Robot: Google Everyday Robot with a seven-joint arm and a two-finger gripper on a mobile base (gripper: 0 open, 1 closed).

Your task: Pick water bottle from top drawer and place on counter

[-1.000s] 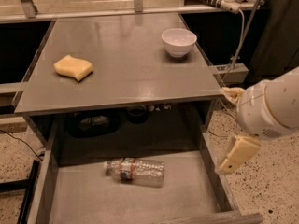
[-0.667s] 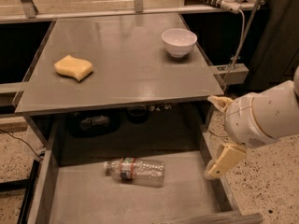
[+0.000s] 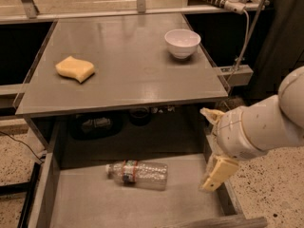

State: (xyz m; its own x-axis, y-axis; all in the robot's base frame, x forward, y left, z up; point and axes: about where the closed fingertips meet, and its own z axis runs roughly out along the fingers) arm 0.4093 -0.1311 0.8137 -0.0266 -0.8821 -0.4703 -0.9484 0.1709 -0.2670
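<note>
The water bottle [image 3: 138, 174] lies on its side on the floor of the open top drawer [image 3: 90, 205], cap to the left, near the drawer's middle. The counter [image 3: 128, 75] spans the view above the drawer. My gripper [image 3: 207, 150] hangs on the white arm at the right, over the drawer's right wall, with its cream fingers [image 3: 217, 173] spread apart and empty. It is to the right of the bottle and apart from it.
A yellow sponge [image 3: 75, 69] lies on the counter's left side and a white bowl [image 3: 182, 42] stands at its back right. Dark objects [image 3: 96, 125] sit in the shadow under the counter behind the drawer. A cable and a rail [image 3: 237, 72] are at the right.
My arm and gripper have moved left, from beside the drawer to over its right wall, closer to the bottle. The bottle, sponge and bowl have not moved.
</note>
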